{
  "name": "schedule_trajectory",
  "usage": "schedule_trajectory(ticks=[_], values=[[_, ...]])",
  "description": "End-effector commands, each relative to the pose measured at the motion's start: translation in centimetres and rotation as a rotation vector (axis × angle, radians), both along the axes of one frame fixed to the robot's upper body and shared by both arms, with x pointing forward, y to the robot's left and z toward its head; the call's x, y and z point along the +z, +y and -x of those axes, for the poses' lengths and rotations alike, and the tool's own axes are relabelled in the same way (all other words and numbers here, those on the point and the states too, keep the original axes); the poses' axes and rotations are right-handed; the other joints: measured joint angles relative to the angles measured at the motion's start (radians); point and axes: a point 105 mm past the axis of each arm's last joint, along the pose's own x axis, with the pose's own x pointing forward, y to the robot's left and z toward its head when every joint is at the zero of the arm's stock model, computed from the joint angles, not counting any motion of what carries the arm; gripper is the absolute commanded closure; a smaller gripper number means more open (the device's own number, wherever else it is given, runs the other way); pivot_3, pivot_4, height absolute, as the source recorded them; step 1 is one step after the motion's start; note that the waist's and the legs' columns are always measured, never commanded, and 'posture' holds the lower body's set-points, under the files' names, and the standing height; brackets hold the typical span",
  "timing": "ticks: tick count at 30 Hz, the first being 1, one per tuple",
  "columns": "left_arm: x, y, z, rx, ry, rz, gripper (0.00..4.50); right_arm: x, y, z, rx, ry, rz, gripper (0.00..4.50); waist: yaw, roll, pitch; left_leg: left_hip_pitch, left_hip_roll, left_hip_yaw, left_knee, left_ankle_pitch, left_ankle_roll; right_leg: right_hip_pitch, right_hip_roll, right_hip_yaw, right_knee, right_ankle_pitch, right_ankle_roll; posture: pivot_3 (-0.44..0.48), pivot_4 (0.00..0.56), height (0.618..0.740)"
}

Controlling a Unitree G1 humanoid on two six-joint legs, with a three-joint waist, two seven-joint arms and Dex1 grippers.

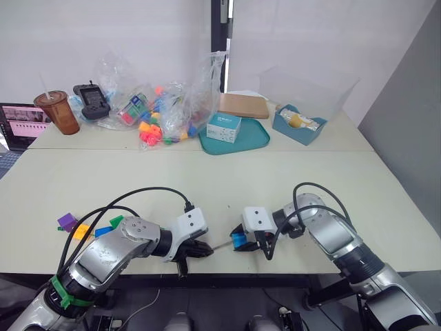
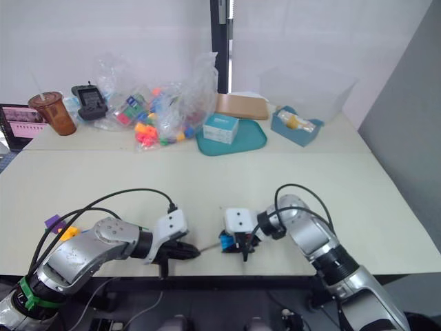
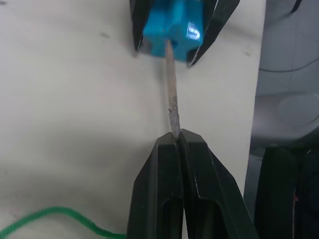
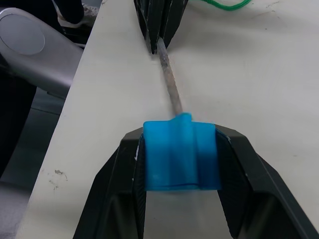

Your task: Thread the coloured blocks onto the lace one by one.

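My right gripper is shut on the light blue block, held just above the table near its front edge. My left gripper is shut on the lace's stiff grey tip, whose far end enters the hole in the light blue block. The lace's green cord trails back behind the left gripper. The purple block, orange-yellow block, dark blue block and green block lie together on the table at the left, beside my left arm.
At the back lies a heap of toy pieces with clear bags, a teal tray with a small box, a drink cup, a laptop and a blue bin. The table's front edge is just below both grippers.
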Motion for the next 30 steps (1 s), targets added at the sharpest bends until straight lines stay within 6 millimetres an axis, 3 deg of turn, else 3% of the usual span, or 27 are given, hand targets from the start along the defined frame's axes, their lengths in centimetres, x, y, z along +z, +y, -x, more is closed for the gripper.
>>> schedule_trajectory(ticks=[1,12,16,30], values=[[0.5,-0.4,-0.1,-0.015,-0.022,0.000,4.50,-0.9,-0.3,0.6,0.007,0.028,0.033,3.13,0.000,0.000,0.000,0.000,0.000,0.000,0.000,0.000,0.000,0.000,0.000,0.000,0.000,0.000,0.000,0.000,0.150,0.740],[1.3,-1.6,-0.1,-0.051,-0.038,0.029,4.50,-0.8,-0.2,0.6,0.007,0.027,0.030,3.13,-0.001,0.000,0.000,0.000,0.000,0.000,0.000,0.000,0.000,0.000,0.000,0.000,0.000,0.000,0.000,0.000,0.150,0.740],[2.0,-3.0,-0.3,-0.074,-0.056,0.077,4.50,-0.9,-0.3,0.6,0.003,0.026,0.033,3.13,0.001,0.000,0.000,0.000,0.000,0.000,0.000,0.000,0.000,0.000,0.000,0.000,0.000,0.000,0.000,0.000,0.150,0.740],[-0.1,-6.3,-3.0,-0.094,-0.147,0.106,4.50,-0.9,-0.1,0.1,-0.026,0.019,0.020,3.13,0.013,0.000,0.000,0.003,-0.001,0.000,0.002,0.000,0.000,0.004,-0.001,0.000,0.000,0.000,0.001,0.000,0.150,0.740]])
